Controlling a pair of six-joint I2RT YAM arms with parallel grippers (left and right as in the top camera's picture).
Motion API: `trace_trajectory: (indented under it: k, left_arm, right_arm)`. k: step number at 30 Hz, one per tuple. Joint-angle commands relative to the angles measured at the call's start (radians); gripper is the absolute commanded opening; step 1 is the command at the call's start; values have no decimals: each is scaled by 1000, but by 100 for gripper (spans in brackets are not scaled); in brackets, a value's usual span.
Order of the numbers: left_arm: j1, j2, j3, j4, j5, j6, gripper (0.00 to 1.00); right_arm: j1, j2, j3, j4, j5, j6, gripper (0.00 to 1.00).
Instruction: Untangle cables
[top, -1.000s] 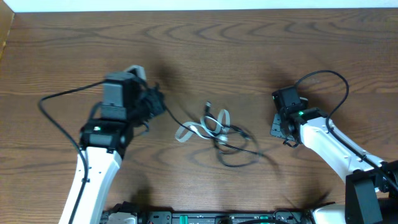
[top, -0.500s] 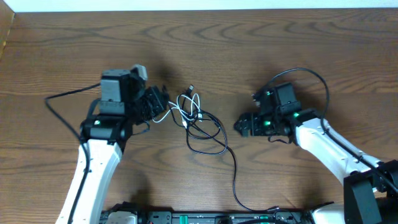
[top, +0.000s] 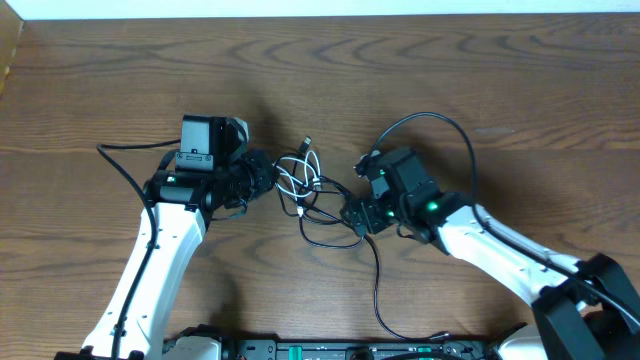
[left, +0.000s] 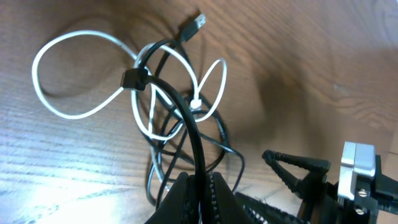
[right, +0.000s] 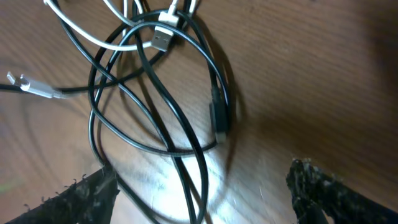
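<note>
Dark brown wooden counter (top: 420, 70), its bold grain running in long waves and oval whorls, fills nearly the whole overhead view. A narrow white strip (top: 320, 7) runs along its far edge; whether this is wall or floor cannot be told. At the far left corner a sliver of paler wood (top: 8, 55) meets the counter. The lighting is diffuse, and shadows on the wood are soft and blurred at the edges. In the left wrist view a bright glare patch (left: 50, 193) lies on the surface. In the right wrist view a similar sheen (right: 149, 180) whitens the grain.
</note>
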Motion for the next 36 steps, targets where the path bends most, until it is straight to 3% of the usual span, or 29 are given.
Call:
trace_trajectory:
  k: [1,3,5,9,16,24,31,36]
  left_arm:
    - [-3,2,3,-27,-18,29,7]
    - [-3,2,3,-39,-21,37,8]
    - [-3,3,3,-45,-21,51,8]
    - [-3,3,3,-72,-57,66,8]
    - [-3,3,3,-147,-256,73,7]
    - [44,3,3,-143,-402,73,8]
    - [180,3,3,-134,-406,64,8]
    - [288,3,3,-134,-401,3,8]
  right_arm:
    - [35,64,-14,45,122,4,81]
    - [43,100,-14,79,137,25,79]
    - [43,125,-14,102,137,42,66]
    - [34,137,-14,111,171,58,1]
    - [-89,31,-10,-67,344,168,1]
    - [-438,-233,-10,-306,530,161,1]
    - [-808,-399,-10,-362,478,151,1]
    - [-959,-417,-10,-363,376,190,1]
